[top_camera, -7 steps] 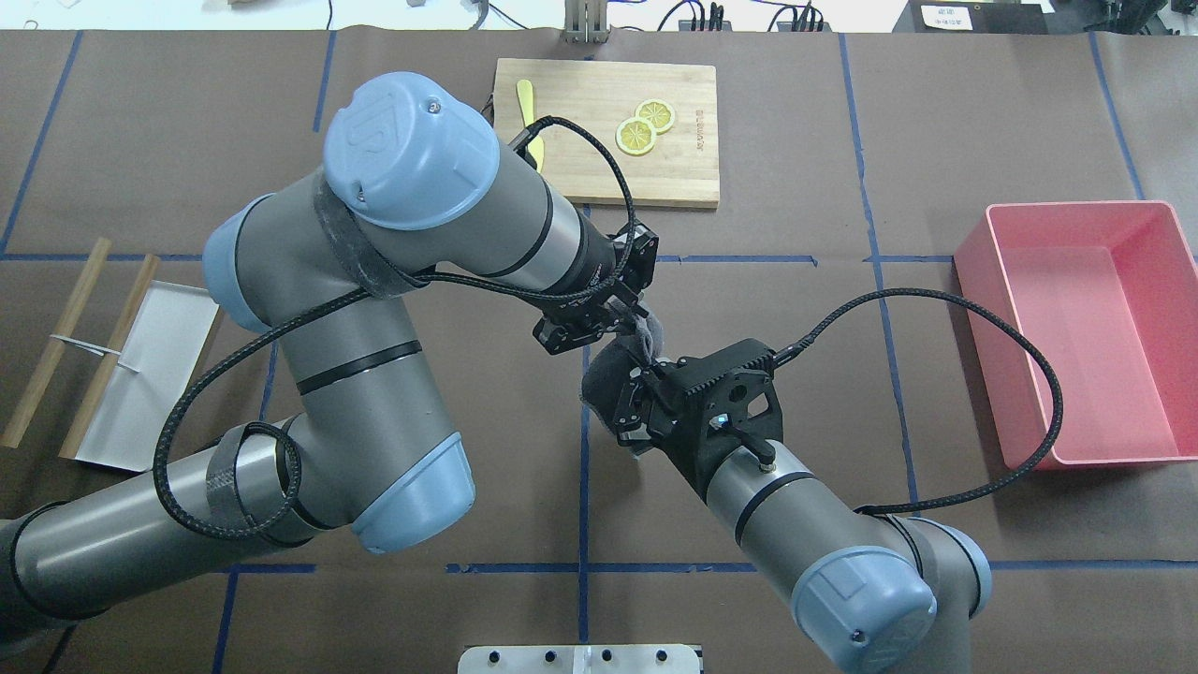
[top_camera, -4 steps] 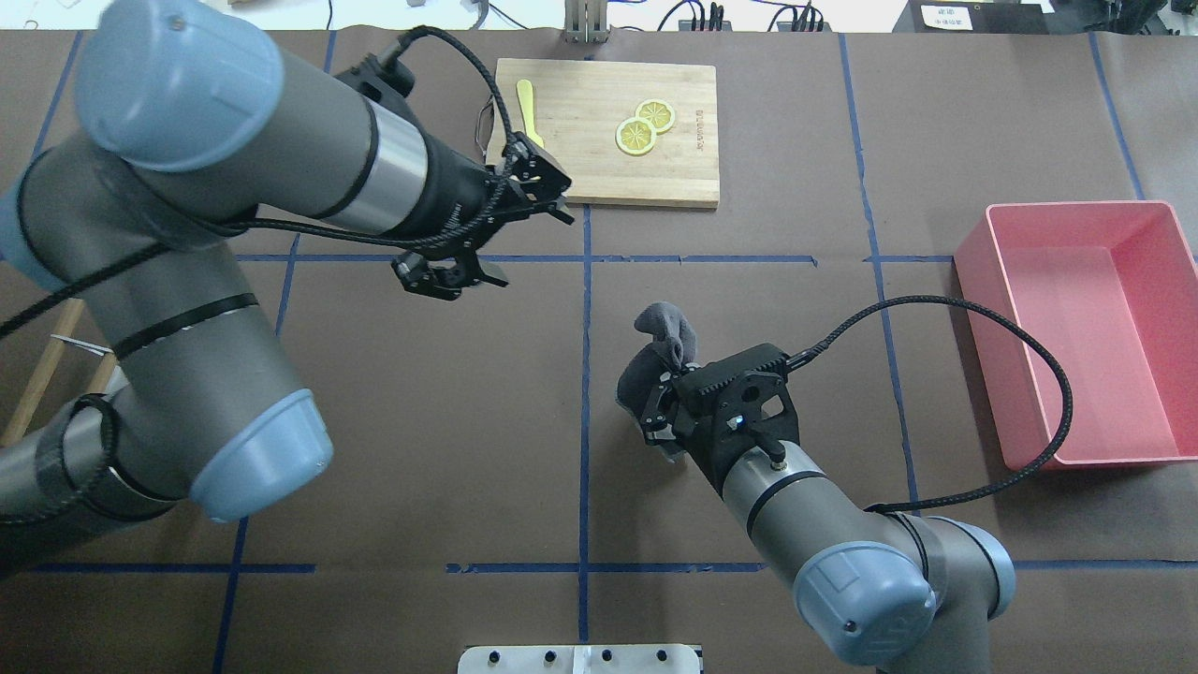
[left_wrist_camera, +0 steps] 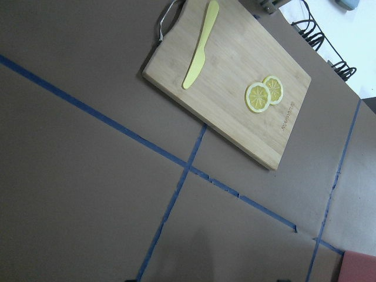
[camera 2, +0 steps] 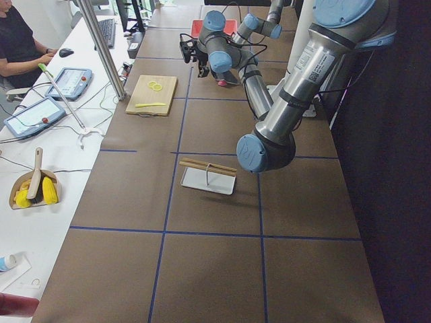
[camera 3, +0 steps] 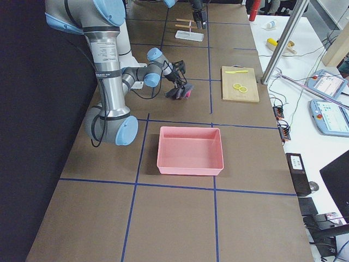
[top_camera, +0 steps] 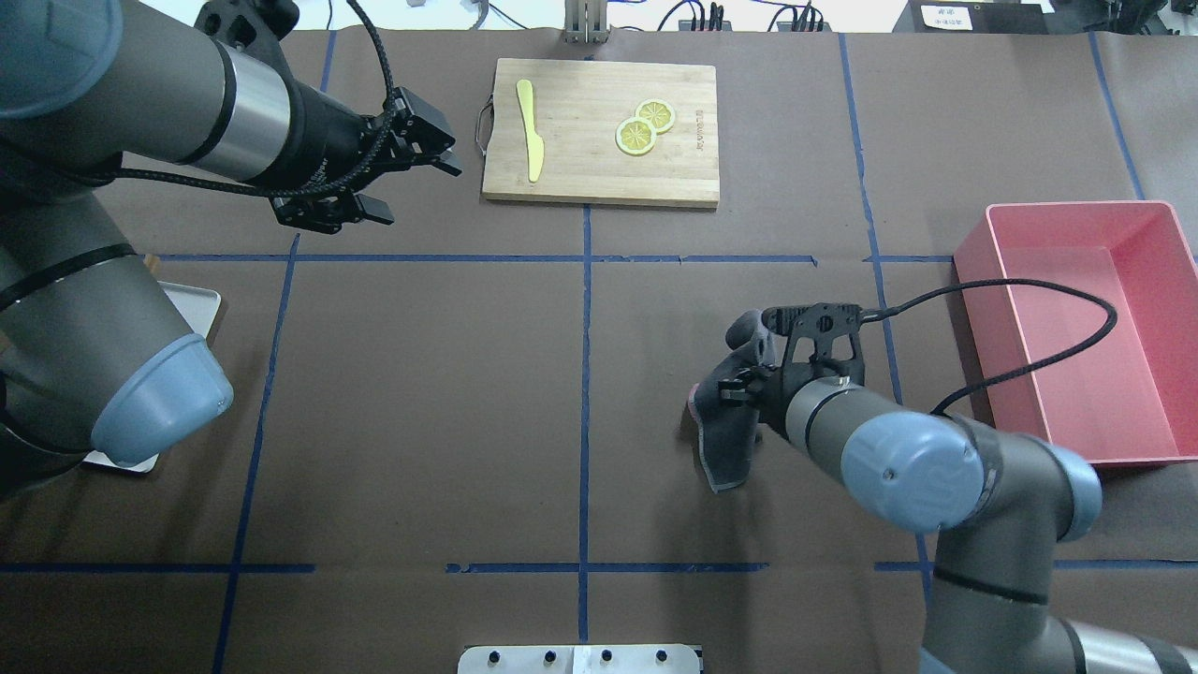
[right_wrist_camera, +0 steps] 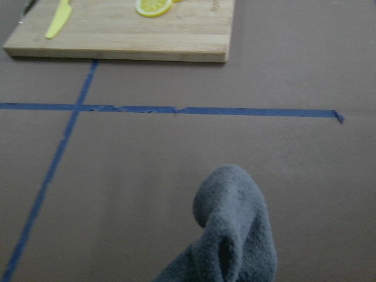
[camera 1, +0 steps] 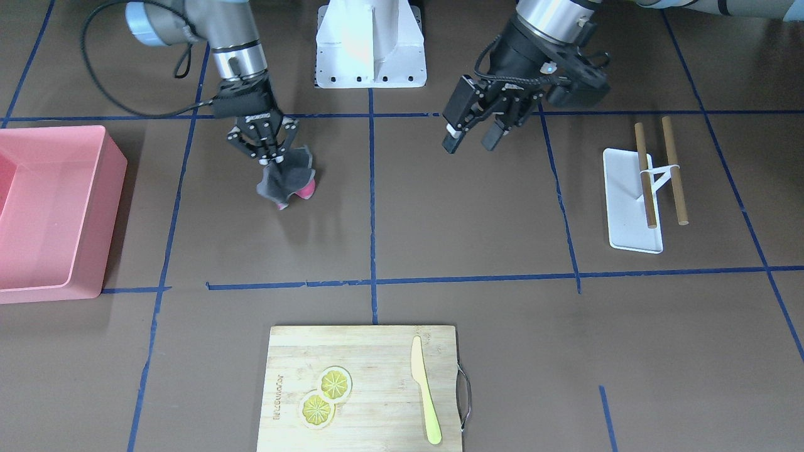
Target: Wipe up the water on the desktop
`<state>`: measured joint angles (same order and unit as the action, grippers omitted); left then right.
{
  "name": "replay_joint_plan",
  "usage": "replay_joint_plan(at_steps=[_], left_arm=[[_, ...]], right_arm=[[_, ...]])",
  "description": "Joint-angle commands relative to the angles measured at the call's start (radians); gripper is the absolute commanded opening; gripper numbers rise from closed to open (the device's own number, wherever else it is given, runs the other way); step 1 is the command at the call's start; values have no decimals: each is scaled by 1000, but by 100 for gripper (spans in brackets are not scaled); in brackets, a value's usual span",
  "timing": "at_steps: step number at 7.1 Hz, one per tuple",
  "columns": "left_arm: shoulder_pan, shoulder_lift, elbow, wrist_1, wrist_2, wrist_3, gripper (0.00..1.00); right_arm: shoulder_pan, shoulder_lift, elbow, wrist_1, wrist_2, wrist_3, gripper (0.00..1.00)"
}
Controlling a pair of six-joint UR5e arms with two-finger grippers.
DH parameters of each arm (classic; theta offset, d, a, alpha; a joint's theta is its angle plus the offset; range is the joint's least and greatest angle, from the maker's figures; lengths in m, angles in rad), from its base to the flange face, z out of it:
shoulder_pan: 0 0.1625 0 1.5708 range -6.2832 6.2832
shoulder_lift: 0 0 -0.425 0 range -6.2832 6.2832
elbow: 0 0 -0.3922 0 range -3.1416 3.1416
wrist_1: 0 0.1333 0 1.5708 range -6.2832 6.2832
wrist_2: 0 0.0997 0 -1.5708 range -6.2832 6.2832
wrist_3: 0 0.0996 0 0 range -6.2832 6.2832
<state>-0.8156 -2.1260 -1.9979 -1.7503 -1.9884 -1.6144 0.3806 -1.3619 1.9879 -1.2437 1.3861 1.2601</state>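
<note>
Two lemon slices (top_camera: 636, 137), one knife (top_camera: 532, 140), one grey cloth (top_camera: 730, 451).

The brown bench (top_camera: 421, 374) is stretching flat, with thin dark-blue tape lines (top_camera: 585, 309) crossing it into a grid. A light wooden cutting board (top_camera: 599, 178) is lying at its far side, at the head of the middle line. A pink bin (camera 1: 114, 220) is sitting toward the robot's right end, and a white tray (camera 1: 622, 188) is resting toward its left end. A white plate (camera 1: 370, 63) is sitting at the robot's foot. A grey cloth (camera 1: 286, 179) is drooping between the middle line and the bin (whether it is pressing on the bench cannot be told).
</note>
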Motion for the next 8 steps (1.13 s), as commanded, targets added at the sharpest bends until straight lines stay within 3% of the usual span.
replay_joint_plan(at_steps=[1, 2, 3, 5, 8], left_arm=[[-61, 5, 51, -1, 2, 82, 83], [-92, 6, 79, 0, 0, 172, 83], [-118, 18, 105, 0, 0, 274, 83], [-184, 99, 99, 0, -6, 460, 83], [-267, 254, 79, 0, -12, 681, 83]], right_arm=[[203, -87, 0, -74, 373, -23, 0], [251, -118, -9, -85, 446, -66, 0], [244, -91, -42, -145, 462, -67, 0], [181, 176, -151, -285, 513, -50, 0], [83, 448, -327, -275, 519, 143, 0]])
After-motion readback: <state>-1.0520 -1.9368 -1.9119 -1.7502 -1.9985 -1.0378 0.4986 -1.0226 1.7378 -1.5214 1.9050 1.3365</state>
